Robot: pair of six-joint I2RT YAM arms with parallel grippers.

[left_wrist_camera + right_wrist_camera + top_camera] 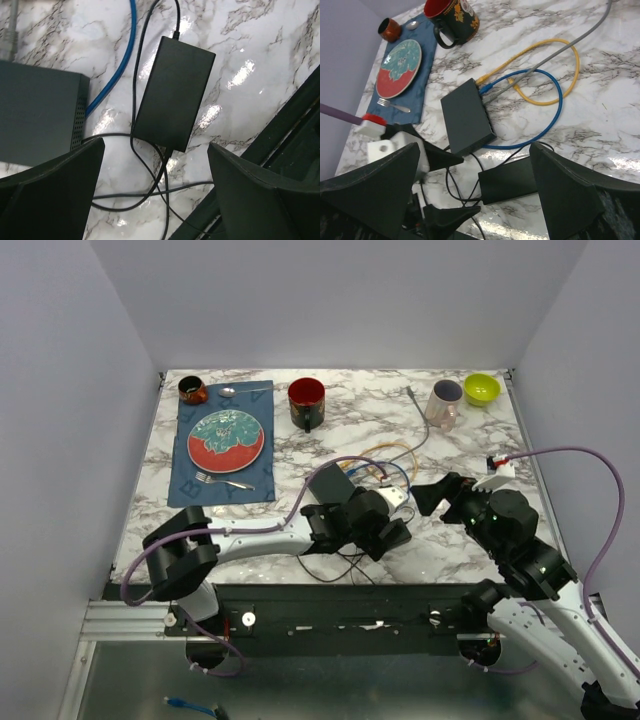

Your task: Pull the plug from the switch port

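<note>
- Low over the near middle of the tabletop (470,455), the left arm lies stretched out to the right. The left claw (156,197) hangs above a black power brick (175,92), fingers spread wide with nothing between them.
- The right arm bends in from the right side. The right claw (476,170) faces left toward the switch (467,117), fingers also wide apart and gripping nothing.
- The switch lies flat just beside the power brick. Three plugs (485,89) sit in ports along its far edge.
- From those plugs a blue cable (555,107) and a yellow cable (570,55) loop across the marble, and a grey cable (560,47) runs away toward the far side.
- Thin black cords curl around the brick under the left claw.
- A blue placemat (255,480) at far left carries a red-and-teal plate (226,437), a fork (222,480), a spoon (240,392) and a small brown cup (192,390).
- A dark mug (306,400), a pink mug (443,403) and a green bowl (481,389) stand along the far edge; their contents cannot be told.
</note>
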